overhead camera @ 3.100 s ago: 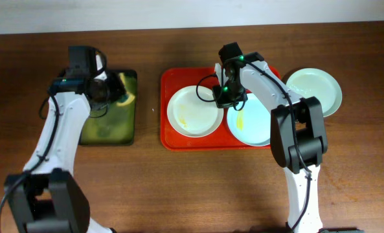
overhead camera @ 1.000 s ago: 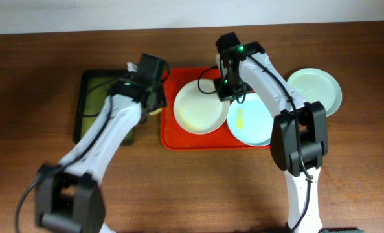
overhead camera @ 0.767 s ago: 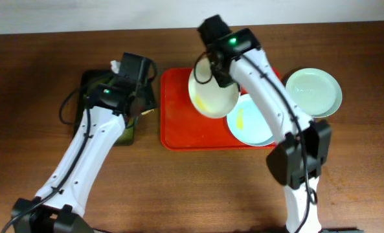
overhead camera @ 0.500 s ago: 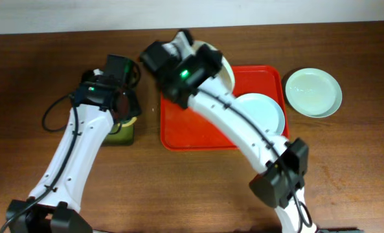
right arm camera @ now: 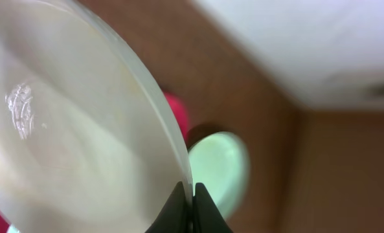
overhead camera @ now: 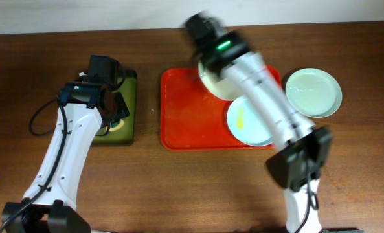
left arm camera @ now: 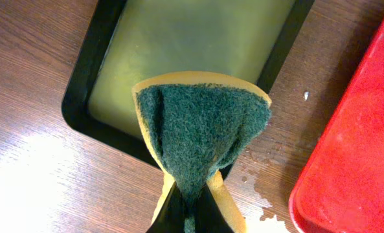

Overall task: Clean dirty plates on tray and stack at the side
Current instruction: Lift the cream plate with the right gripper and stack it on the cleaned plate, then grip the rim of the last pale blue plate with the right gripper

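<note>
Overhead: a white-cream round plate [overhead camera: 211, 81] hangs above the rear of the red plastic tray [overhead camera: 192, 123]; a smeared pale blue plate [overhead camera: 247, 123] lies inside.
Left wrist: left end effector [left arm camera: 188, 217] pinches a green-yellow sponge [left arm camera: 201, 129].
Right wrist: right end effector [right arm camera: 192, 204] clamps the cream plate's rim.

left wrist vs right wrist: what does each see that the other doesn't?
Left wrist only: left gripper shut on a green-faced sponge over the dark green tray of yellowish liquid. Right wrist only: right gripper pinching the rim of a tilted cream plate, a pale green plate beyond it. Both: the red tray and wooden table.
</note>
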`<action>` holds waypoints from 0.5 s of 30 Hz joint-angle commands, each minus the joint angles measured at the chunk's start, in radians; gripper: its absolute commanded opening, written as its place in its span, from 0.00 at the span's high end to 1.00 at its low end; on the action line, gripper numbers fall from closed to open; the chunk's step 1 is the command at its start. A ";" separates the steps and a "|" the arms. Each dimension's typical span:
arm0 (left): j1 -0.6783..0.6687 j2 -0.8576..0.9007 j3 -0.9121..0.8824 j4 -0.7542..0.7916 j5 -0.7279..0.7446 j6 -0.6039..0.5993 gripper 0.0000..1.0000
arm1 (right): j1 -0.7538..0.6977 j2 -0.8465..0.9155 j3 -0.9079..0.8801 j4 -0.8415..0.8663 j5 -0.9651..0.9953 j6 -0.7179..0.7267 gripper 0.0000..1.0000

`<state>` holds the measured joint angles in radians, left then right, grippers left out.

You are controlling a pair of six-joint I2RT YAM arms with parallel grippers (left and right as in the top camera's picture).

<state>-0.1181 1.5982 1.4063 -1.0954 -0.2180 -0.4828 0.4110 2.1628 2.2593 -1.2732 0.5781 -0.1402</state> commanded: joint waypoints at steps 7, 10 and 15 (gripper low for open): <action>0.003 -0.011 -0.002 0.010 -0.014 0.021 1.00 | -0.752 0.003 -0.105 -0.034 -0.929 0.083 0.96; 0.003 -0.011 -0.002 0.018 -0.014 0.021 1.00 | -0.892 0.004 -0.272 0.091 -0.925 0.166 0.96; 0.003 -0.011 -0.002 0.027 -0.014 0.021 1.00 | -0.990 0.004 -0.485 0.303 -0.926 0.188 0.95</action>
<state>-0.1181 1.5982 1.4059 -1.0733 -0.2180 -0.4747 -0.5674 2.1719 1.8381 -1.0214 -0.3061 0.0174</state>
